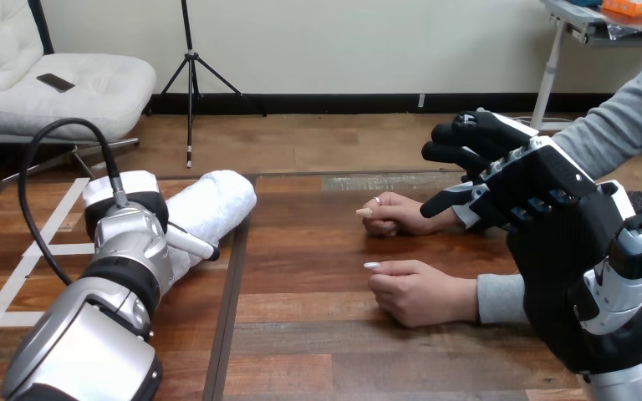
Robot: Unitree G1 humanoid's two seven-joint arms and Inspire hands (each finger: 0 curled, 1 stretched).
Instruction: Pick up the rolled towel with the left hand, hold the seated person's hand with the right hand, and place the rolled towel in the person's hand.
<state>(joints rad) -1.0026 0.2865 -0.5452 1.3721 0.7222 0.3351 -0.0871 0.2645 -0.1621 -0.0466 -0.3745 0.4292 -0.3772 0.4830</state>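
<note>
One rolled white terry towel (217, 200), two robot hands and two of the person's hands share the dark plank wooden table (301, 342). The left hand (123, 199) sits on the soft cylindrical towel's near end; whether it grips cannot be told. At centre, the person's farther hand (401, 215) and nearer hand (418, 294) rest loosely curled on the wood. The right hand (552, 209) hovers above the farther wrist, loosely spread, holding nothing.

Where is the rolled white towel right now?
In the head view the rolled towel lies on the table's left side, right at the robot's left hand, apart from the person's hands at the right.
</note>
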